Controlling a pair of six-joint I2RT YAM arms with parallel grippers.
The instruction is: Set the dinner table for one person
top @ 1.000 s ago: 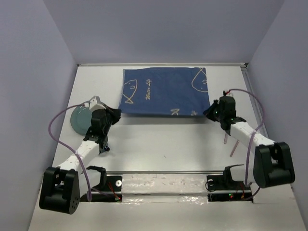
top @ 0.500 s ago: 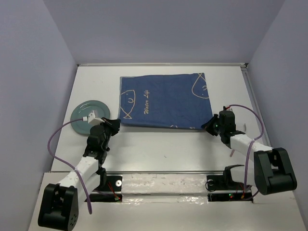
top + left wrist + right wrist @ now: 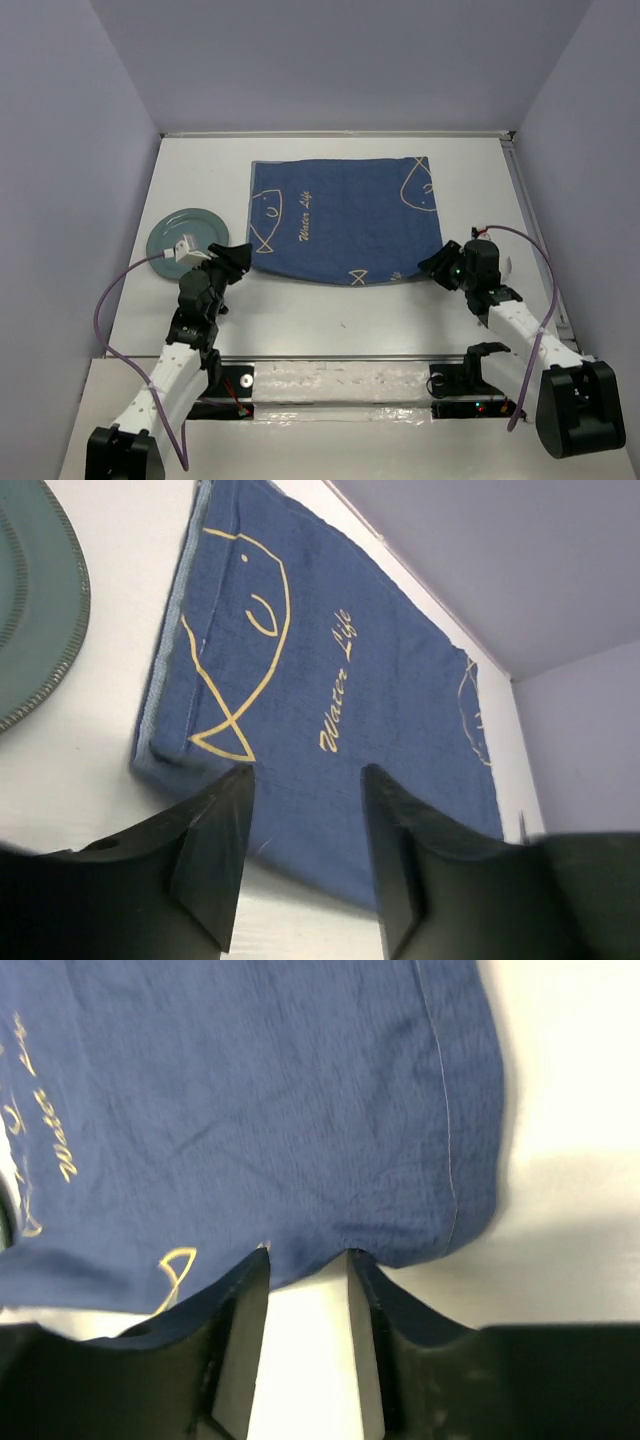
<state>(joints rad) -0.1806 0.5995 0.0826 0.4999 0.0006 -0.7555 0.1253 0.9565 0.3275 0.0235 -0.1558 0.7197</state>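
Note:
The dark blue fish-patterned cloth (image 3: 345,222) is spread over the white dinner table (image 3: 340,310), its near edge towards the arms still off the table and falling. My left gripper (image 3: 232,258) is open just off the cloth's near left corner; in the left wrist view (image 3: 305,772) the cloth (image 3: 330,680) lies beyond the spread fingers with nothing between them. At the near right corner my right gripper (image 3: 432,268) is open too. In the right wrist view (image 3: 307,1255) its fingertips (image 3: 262,1257) reach the cloth's hem (image 3: 250,1090), with bare table showing in the gap.
A grey-green plate (image 3: 185,240) sits left of the cloth, close to my left gripper, and its rim (image 3: 30,600) shows in the left wrist view. A metal rail (image 3: 340,357) runs along the near side. Lilac walls enclose the table.
Both grippers, shut at the cloth's near corners before, drew it towards the near edge, then opened and let go. Both arms have pulled back towards their bases.

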